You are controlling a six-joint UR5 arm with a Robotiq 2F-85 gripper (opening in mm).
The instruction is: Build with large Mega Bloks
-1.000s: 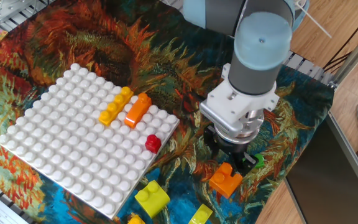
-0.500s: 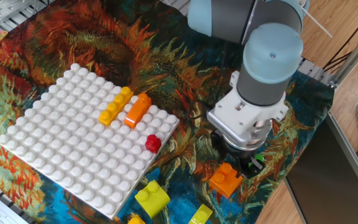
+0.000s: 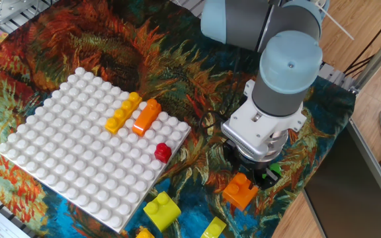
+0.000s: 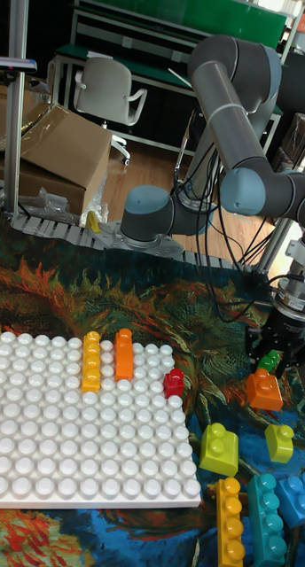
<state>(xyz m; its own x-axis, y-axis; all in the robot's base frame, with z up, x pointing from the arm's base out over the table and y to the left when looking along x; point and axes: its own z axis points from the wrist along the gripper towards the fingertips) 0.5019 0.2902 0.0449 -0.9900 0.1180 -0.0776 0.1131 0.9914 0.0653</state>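
Observation:
My gripper hangs low over the cloth, right of the baseplate. Its dark fingers stand on either side of a small green brick, open and wider than the brick. An orange brick lies just in front of it. A yellow bar, an orange bar and a red cube sit on the white baseplate.
Loose bricks lie along the near edge of the cloth: a lime brick, a smaller lime one, a yellow bar, a teal bar and a blue brick. The table edge and a metal frame stand at the right.
The gripper has moved to the right and slightly down, closing in over the green brick. The bricks on the baseplate and the cloth have not moved.

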